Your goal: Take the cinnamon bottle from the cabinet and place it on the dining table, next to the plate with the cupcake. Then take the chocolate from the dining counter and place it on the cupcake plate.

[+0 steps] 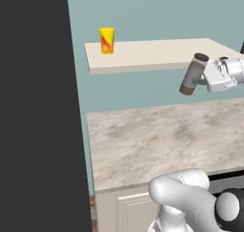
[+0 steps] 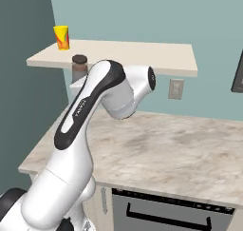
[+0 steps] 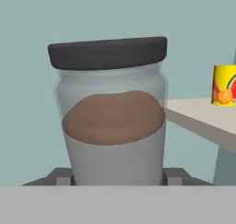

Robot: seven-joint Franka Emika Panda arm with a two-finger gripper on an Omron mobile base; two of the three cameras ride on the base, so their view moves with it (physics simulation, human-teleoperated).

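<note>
The likeliest slip from here, I judge, is the bottle [image 1: 193, 75] sliding or twisting in the grip: it hangs tilted, cap up and to the right, at the right of the left base view, and a fast swing could work it loose. It also sits just in front of the shelf [image 1: 152, 54] edge, so a careless turn could knock it against the board. The jaws are clamped on the bottle's lower body, seen close up in the hand view [image 3: 110, 121]. The gripper [image 1: 206, 78] reaches in from the right edge, level with the shelf and well above the counter [image 1: 162, 140]. In the right base view the arm [image 2: 90, 106] bends sharply, its elbow high at centre. The cup [image 1: 106, 40] stands far off, upper left.
</note>
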